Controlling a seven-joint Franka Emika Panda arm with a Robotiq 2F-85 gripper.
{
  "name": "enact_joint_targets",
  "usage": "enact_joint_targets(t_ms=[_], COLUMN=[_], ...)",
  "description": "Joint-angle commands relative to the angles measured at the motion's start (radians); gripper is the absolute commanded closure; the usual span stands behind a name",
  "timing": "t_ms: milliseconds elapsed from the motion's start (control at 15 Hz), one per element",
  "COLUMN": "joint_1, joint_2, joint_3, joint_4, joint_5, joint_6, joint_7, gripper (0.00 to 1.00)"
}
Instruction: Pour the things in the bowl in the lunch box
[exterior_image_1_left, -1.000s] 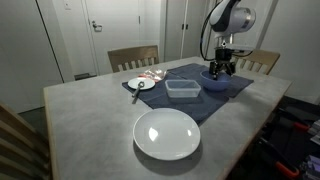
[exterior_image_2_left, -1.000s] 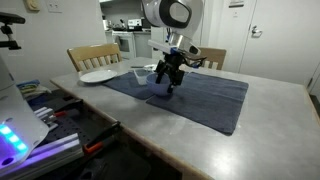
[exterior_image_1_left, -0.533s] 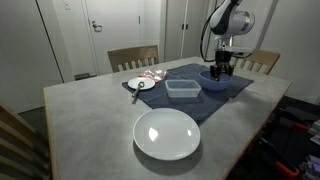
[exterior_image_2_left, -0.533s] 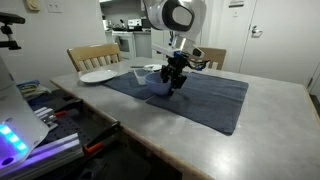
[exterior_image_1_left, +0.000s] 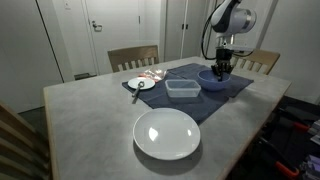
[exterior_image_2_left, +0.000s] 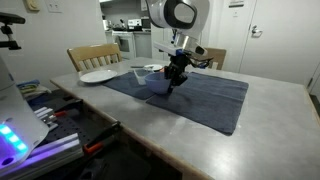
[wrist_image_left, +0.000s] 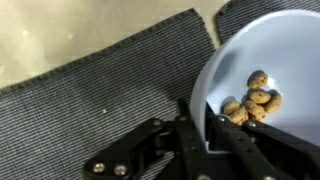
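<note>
In an exterior view the lunch box (exterior_image_1_left: 182, 89) lay on the dark mat (exterior_image_1_left: 200, 100), with the bowl (exterior_image_1_left: 214, 81) just beside it to the right. Within the last second the hand (exterior_image_1_left: 221, 69) had gone from wide open to clamped on the bowl's rim; the wrist view showed brown snack pieces (wrist_image_left: 255, 98) still inside. We judged the grasp made, with lifting and tipping yet to come

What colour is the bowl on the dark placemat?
Pale blue; the bowl shows best in the wrist view.
</note>
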Motion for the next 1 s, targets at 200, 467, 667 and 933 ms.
enact_joint_targets(t_ms=[200, 467, 667, 933], joint_1=[-0.002, 0.003, 0.011, 0.025], joint_2=[-0.020, -0.043, -0.054, -0.071], joint_3=[0.001, 0.005, 0.005, 0.007], joint_4=[-0.004, -0.011, -0.014, -0.015], joint_5=[-0.002, -0.009, -0.022, -0.035], joint_6=[0.017, 0.011, 0.011, 0.021], joint_7=[-0.003, -0.015, -0.013, -0.010], gripper=[0.98, 0.98, 0.98, 0.98])
